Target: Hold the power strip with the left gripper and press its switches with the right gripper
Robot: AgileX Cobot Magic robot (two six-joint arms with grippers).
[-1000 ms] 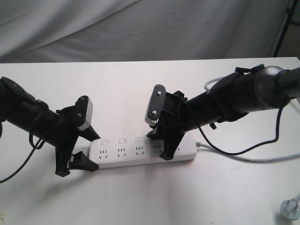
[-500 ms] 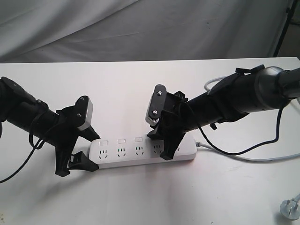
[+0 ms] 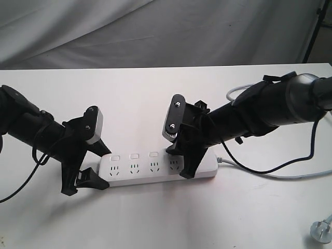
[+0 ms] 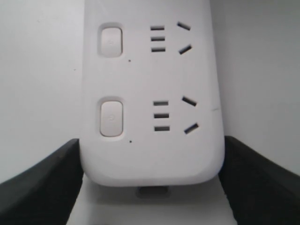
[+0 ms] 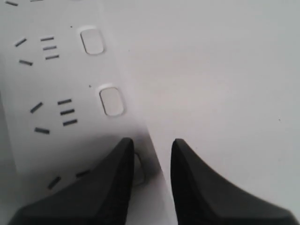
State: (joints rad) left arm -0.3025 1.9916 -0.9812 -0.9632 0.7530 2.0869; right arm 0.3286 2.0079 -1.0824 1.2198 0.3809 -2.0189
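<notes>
The white power strip [image 3: 150,168] lies flat on the table, its grey cord [image 3: 280,175] trailing off to the right. My left gripper [image 3: 104,168] straddles the strip's left end [image 4: 154,154], with a black finger [image 4: 42,187] pressed against each long side. Two switches [image 4: 111,117] show beyond that grip. My right gripper [image 3: 179,163] hovers low over the strip near its cord end. Its fingers are narrowly parted with nothing between them. One fingertip [image 5: 123,150] covers part of a switch [image 5: 139,168]. Two more switches [image 5: 112,101] lie clear of it.
A loose grey plug [image 3: 321,230] lies at the table's front right corner. Black arm cables [image 3: 21,181] droop to the tabletop on the left. A grey cloth backdrop [image 3: 155,31] hangs behind the table's far edge.
My right gripper has shifted slightly along the strip toward the cord end. The left gripper has not moved.
</notes>
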